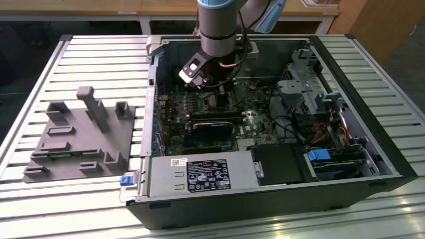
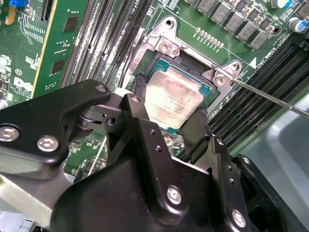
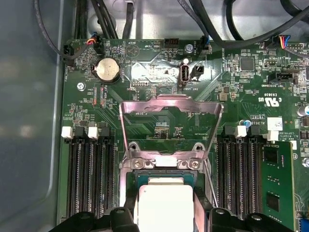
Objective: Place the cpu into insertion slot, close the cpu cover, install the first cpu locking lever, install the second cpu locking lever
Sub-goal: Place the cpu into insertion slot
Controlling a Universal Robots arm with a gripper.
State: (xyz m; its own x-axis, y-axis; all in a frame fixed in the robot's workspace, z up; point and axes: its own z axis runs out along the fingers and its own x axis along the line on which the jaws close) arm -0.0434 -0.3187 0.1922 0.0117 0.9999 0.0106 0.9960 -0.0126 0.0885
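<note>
Now, hand clamped on cpu at insertion slot, fingers on 2 sides; cpu cover standing open

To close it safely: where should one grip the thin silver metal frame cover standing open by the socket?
Probably the silver frame cover by its free edge's tongue, from above: the hinge end sits at the socket, so that edge stands clear.

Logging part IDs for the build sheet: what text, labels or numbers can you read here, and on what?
Nothing can be quoted with confidence.
power supply label: print too small to read.
circuit board: white lettering, too tiny to read.
cpu: faint marking on the metal top, unreadable.
cpu cover: small stamp, unreadable.
</note>
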